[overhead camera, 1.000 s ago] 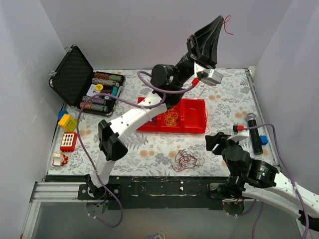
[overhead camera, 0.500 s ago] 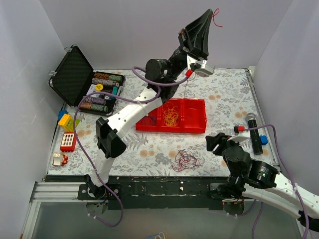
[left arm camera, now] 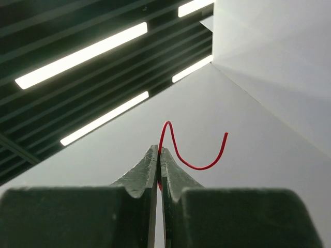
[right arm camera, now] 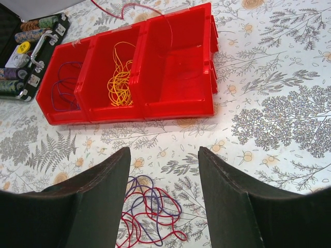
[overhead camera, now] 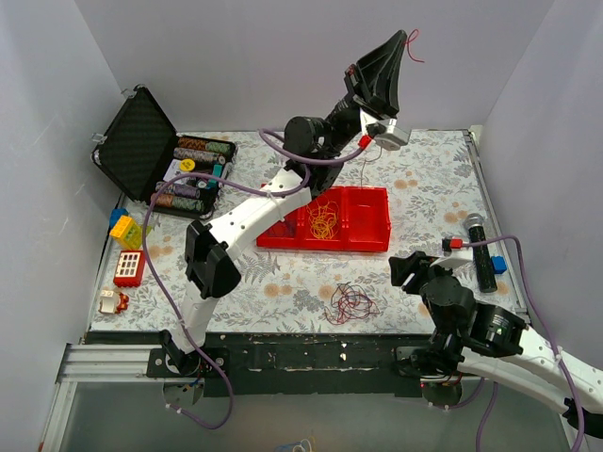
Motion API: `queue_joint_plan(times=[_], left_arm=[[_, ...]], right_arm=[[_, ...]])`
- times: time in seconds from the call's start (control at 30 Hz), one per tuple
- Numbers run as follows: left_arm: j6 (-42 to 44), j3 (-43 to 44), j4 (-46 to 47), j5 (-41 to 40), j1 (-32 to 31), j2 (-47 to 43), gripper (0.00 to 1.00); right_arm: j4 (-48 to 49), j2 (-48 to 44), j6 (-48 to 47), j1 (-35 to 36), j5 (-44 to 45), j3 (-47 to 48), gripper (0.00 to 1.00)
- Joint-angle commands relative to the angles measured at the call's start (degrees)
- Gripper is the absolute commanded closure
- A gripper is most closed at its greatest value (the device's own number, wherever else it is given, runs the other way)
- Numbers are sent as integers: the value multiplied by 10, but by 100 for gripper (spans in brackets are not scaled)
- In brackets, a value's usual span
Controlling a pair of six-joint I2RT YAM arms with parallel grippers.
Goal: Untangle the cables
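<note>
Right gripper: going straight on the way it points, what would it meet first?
Probably the red tray; the tangled cables on the table lie below the right gripper's line. Depth is unclear.

Your left arm [overhead camera: 250, 221] rises steeply, up and back over the red bin [overhead camera: 369, 215]. The left gripper [overhead camera: 402, 38] points upward high above the bin, jaws pinched tight on a red wire [left arm camera: 196, 166]. Your right arm [overhead camera: 471, 325] stays low on the bin's near side, with the right gripper [right arm camera: 163, 155] spread wide and facing it.
</note>
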Motion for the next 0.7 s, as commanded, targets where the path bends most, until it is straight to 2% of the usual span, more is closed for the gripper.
queue_joint_plan(times=[0.0,0.3,0.5,0.67], left_arm=[[-7,-63,17,-38,2,-36,100],[-39,-259,58,-82,-1,-102,100],[-128,-275,24,-166,-9,-110,100],[-146,-225,12,-166,-11,-81,100]], right_arm=[[6,-13,3,1,12,1,37],[-3,-19,6,2,13,5,38],[-9,-25,9,1,15,3,38],[-10,-28,9,1,18,-1,38]])
